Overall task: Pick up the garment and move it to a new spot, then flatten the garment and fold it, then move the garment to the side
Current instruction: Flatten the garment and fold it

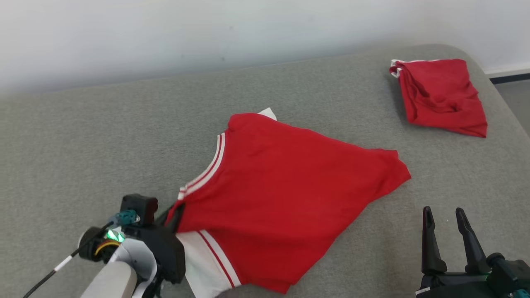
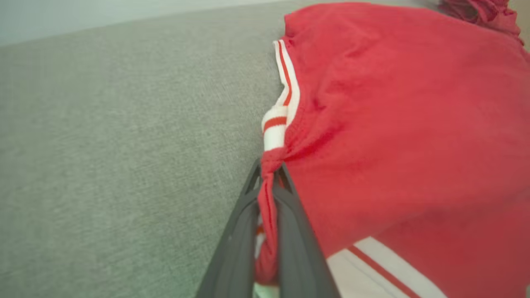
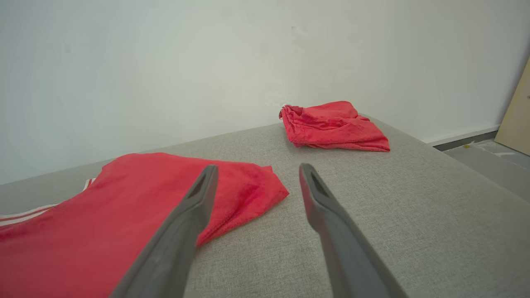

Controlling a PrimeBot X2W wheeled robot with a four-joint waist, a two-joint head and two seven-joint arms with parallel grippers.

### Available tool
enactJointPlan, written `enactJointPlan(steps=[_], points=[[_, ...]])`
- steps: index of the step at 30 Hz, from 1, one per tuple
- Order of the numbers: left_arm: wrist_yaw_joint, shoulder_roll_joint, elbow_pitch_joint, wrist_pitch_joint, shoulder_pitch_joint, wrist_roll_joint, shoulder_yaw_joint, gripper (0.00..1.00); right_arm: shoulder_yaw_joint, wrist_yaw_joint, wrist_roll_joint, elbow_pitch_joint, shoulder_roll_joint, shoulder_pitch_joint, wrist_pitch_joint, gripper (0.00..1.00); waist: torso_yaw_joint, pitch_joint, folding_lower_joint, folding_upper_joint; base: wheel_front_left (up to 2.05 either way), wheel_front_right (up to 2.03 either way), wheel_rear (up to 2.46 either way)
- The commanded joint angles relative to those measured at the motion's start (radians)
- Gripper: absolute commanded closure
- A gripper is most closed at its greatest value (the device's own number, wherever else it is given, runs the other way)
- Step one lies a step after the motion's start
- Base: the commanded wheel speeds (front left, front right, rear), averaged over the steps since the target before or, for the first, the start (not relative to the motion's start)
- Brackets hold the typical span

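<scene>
A: Two cloths. One red knit garment with white red-striped trim (image 1: 285,194), spread mid grey woven fabric surface (image 1: 103,136), a bit rumpled, plain white wall (image 1: 165,33) behind. Other?

B: Second is a folded red cloth bundle (image 1: 441,97), far right corner, well apart.

A: Tools?

B: Garment's near-left corner, by the striped band, is bunched and pinched in the left gripper (image 2: 271,182). The right gripper (image 1: 445,215) is spread wide, empty, near the garment's right tip, not touching.
</scene>
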Motion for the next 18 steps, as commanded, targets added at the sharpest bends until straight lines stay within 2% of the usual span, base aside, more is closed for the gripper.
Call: enactJointPlan(steps=[1, 9, 12, 18], points=[[0.013, 0.003, -0.013, -0.033, -0.012, 0.018, 0.008, 1.0, 0.0, -0.003, -0.008, -0.002, 0.001, 0.006, 0.0, 0.0, 0.019, -0.008, 0.0, -0.0001, 0.0, 0.0, 0.0], [0.061, 0.0, -0.088, -0.153, 0.038, 0.01, 0.047, 1.0, -0.006, -0.003, -0.003, 0.006, 0.001, 0.021, 0.0, 0.0, 0.118, -0.042, 0.0, -0.0001, 0.0, 0.0, 0.0], [0.099, 0.015, -0.134, -0.18, 0.104, -0.01, 0.08, 1.0, -0.009, -0.003, -0.006, 0.013, 0.001, 0.024, 0.0, 0.0, 0.161, -0.053, 0.0, -0.0001, 0.0, 0.0, 0.0], [0.16, 0.043, -0.208, -0.224, 0.247, -0.05, 0.149, 1.0, -0.013, -0.003, -0.005, 0.021, 0.001, 0.025, 0.0, 0.0, 0.194, -0.058, 0.0, -0.0001, 0.0, 0.0, 0.0]])
